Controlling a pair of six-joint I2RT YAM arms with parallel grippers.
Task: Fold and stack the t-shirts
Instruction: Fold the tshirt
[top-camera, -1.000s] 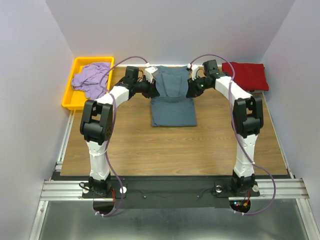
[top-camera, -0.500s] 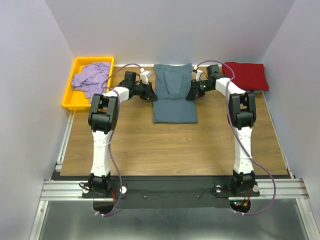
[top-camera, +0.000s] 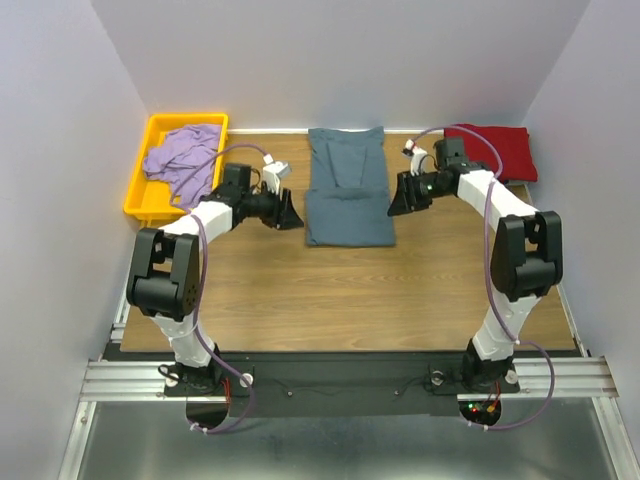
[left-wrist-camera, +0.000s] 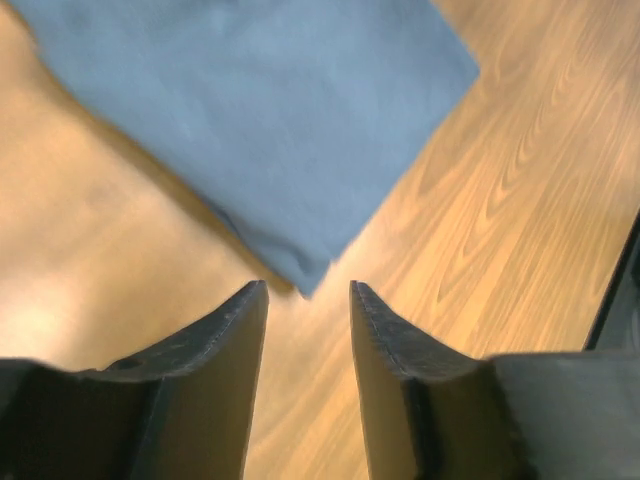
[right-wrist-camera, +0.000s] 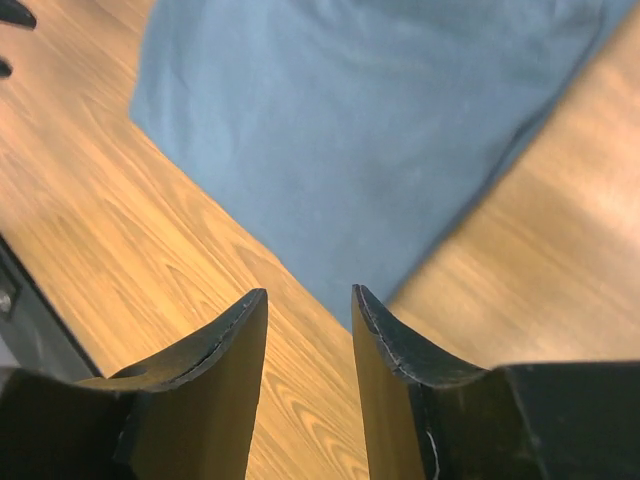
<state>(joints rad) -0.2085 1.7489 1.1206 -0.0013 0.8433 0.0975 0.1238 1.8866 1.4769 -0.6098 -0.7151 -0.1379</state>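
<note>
The slate blue-grey t-shirt (top-camera: 347, 187) lies flat at the back middle of the table, folded into a long strip. It fills the top of the left wrist view (left-wrist-camera: 260, 120) and the right wrist view (right-wrist-camera: 370, 130). My left gripper (top-camera: 292, 214) is open and empty just left of its near left corner. My right gripper (top-camera: 396, 203) is open and empty just right of its right edge. The dark red t-shirt (top-camera: 494, 150) lies folded at the back right. The pale lavender t-shirt (top-camera: 183, 157) lies crumpled in the yellow tray (top-camera: 141, 200).
The wooden table top (top-camera: 340, 290) reaches forward to a black rail (top-camera: 340, 375) at the arm bases. White walls close in the left, back and right sides.
Both grippers have let go of the blue-grey shirt, which now lies flat and extended towards the back. Both arms have drawn back outwards and towards the near side.
</note>
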